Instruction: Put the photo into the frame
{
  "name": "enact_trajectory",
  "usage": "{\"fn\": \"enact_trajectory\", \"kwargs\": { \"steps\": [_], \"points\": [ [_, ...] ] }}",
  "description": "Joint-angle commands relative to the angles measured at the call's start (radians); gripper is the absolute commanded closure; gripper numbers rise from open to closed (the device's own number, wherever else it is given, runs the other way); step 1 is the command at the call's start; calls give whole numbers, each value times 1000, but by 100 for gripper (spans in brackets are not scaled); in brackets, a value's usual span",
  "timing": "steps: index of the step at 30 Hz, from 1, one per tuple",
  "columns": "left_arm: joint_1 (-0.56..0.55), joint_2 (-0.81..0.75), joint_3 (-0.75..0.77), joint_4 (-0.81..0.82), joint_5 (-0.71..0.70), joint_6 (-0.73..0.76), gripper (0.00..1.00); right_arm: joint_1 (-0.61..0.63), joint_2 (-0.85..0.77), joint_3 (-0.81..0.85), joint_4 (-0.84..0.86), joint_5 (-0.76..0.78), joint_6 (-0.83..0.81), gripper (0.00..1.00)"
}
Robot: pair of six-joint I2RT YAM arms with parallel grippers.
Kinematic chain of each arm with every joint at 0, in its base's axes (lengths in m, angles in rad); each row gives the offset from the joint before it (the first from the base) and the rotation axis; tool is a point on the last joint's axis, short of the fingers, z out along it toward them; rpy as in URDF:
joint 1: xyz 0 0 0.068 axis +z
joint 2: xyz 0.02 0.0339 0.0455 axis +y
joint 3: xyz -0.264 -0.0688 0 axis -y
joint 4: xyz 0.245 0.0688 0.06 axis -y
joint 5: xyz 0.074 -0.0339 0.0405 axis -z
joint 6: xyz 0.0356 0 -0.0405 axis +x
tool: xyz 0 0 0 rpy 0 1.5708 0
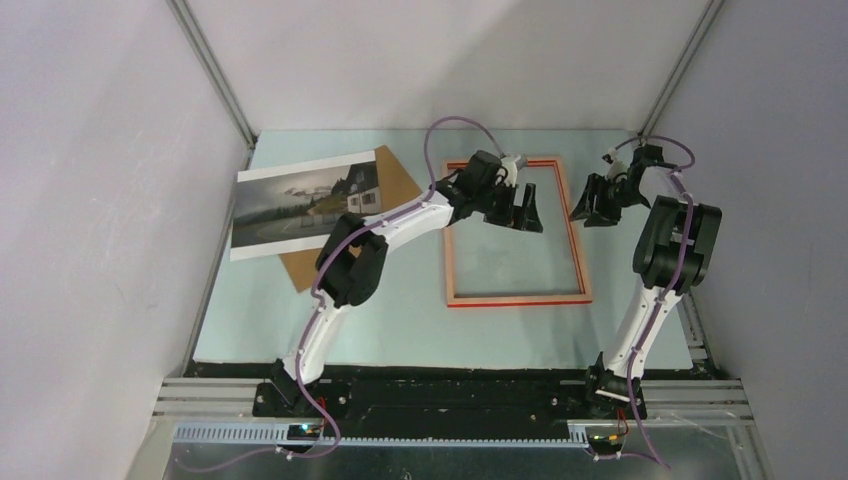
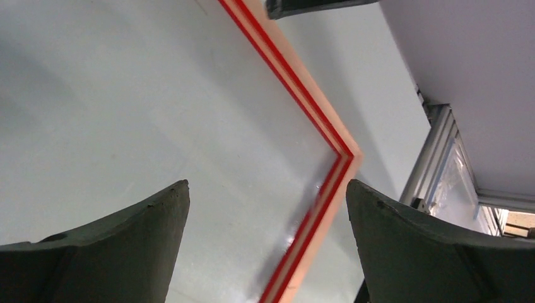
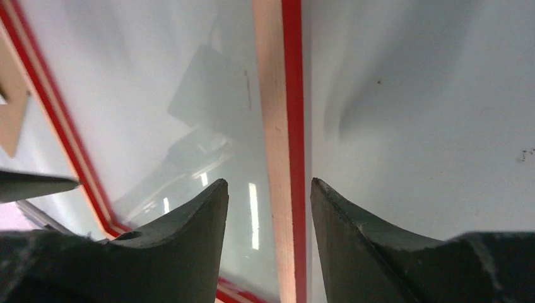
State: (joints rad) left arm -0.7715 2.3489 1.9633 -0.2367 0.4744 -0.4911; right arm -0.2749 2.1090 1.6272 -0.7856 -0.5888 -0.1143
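**Visitor:** Where's the frame (image 1: 518, 299) from where you're standing?

**Onlooker:** Flat on the table (image 1: 400, 335), with its long sides running away from the arm bases. It's red along the edges, and the face turned up is pale wood.

**Visitor:** And the photo (image 1: 300, 205)?

**Onlooker:** Well off to the left of the frame, not touching it. It lies askew, picture side up, on a brown board (image 1: 398, 172). The end with the house is the one nearer the frame. The board sticks out past the photo on the frame's side and at the near corner.

**Visitor:** What's the left claw (image 1: 520, 212) doing?

**Onlooker:** It hangs over the far half of the frame, above the opening. It's spread wide with nothing in it. On its own camera, one corner of the frame sits between the two fingers (image 2: 126, 246).

**Visitor:** And the right claw (image 1: 598, 205)?

**Onlooker:** Just beside the frame's right rail, towards the far end. It's about half open and grips nothing. On its camera the rail runs straight up between the fingers (image 3: 189, 233), and the gap is about twice as wide as the rail. I can't tell how high it sits above the wood. The pane (image 3: 189, 95) inside the frame shows reflections.
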Motion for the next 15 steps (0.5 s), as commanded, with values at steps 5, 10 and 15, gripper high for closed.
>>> {"fn": "enact_trajectory", "kwargs": {
  "steps": [5, 10, 15],
  "points": [
    [42, -289, -210, 7, -40, 119, 2, 40, -75, -72, 98, 137, -41, 46],
    [83, -445, -351, 1, -80, 189, 2, 50, -66, -76, 110, 172, -35, 49],
    [170, -562, -511, -11, -101, 207, 2, 53, -60, -83, 116, 188, -27, 58]
  ]
}}
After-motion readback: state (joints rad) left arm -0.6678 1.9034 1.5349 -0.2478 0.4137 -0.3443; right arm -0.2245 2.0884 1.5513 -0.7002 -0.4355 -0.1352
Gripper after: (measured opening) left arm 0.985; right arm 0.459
